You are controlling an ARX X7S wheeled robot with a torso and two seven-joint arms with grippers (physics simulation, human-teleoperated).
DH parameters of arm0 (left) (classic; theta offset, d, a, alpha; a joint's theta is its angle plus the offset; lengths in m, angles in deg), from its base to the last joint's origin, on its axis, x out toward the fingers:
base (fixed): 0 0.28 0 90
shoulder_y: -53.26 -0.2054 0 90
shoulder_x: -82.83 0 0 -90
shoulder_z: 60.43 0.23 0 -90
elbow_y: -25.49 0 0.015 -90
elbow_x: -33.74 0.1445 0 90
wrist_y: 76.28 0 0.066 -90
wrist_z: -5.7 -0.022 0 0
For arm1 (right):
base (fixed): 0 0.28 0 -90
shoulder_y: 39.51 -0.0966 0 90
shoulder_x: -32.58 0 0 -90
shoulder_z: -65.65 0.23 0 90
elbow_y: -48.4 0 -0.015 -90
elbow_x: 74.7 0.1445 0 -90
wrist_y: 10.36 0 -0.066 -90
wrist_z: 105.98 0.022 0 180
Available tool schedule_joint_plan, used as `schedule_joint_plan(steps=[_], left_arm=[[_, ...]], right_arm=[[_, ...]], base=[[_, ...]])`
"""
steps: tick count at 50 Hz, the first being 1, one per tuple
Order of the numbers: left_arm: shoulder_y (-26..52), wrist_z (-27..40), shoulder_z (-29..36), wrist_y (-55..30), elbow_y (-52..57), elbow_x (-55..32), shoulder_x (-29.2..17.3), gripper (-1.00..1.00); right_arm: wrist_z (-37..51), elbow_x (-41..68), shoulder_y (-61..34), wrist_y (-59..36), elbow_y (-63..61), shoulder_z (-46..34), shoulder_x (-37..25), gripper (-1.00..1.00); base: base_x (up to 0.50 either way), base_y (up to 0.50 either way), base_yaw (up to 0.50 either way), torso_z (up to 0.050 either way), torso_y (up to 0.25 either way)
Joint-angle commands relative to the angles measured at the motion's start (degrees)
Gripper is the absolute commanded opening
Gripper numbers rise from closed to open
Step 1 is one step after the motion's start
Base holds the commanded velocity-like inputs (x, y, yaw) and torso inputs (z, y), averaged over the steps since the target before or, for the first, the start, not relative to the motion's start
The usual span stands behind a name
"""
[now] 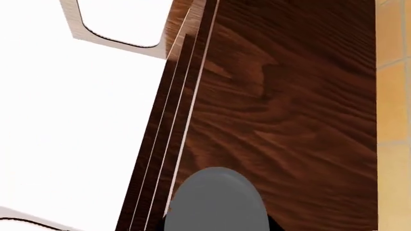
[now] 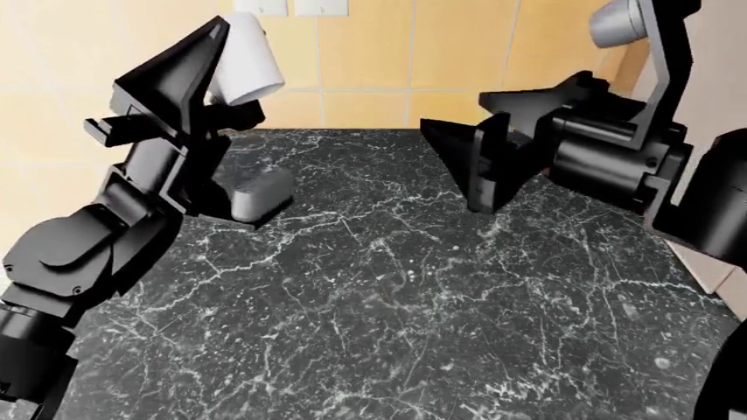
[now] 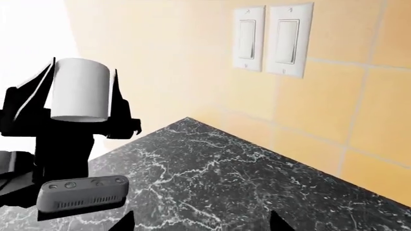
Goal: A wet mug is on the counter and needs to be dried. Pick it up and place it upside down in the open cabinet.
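My left pincer (image 2: 227, 52) grips the mug (image 2: 248, 57) high above the counter (image 2: 386, 297), mouth tilted downward, my right pincer (image 2: 467, 166) idle and spread, and I fear the wet mug may slip or clip the cabinet (image 1: 282, 106) edge.

Mug (image 2: 247, 59) handle hidden; top just inside head view's edge, left tool (image 2: 192, 66) fingers partly covering it.

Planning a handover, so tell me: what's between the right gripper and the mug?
Nothing: in the head view only bare counter and tiled wall separate the right gripper from the mug in the left gripper.
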Motion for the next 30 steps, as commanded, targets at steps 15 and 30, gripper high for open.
schedule_joint_plan(steps=[15, 30], left_arm=[[-6.0, 4.2, 1.0, -4.1, 15.5, 7.1, -3.1, -1.00], [-7.1, 4.2, 1.7, -6.4, 19.0, 10.2, -2.7, -1.00]], right_arm=[[8.0, 19.3, 2.5, 2.4, -2.6, -2.6, -1.4, 1.00], [12.6, 27.8, 2.9, 5.4, -3.1, -2.9, -2.5, 1.00]], base=[[0.00, 0.00, 0.00, 0.000, 0.000], [0.00, 0.00, 0.00, 0.000, 0.000]])
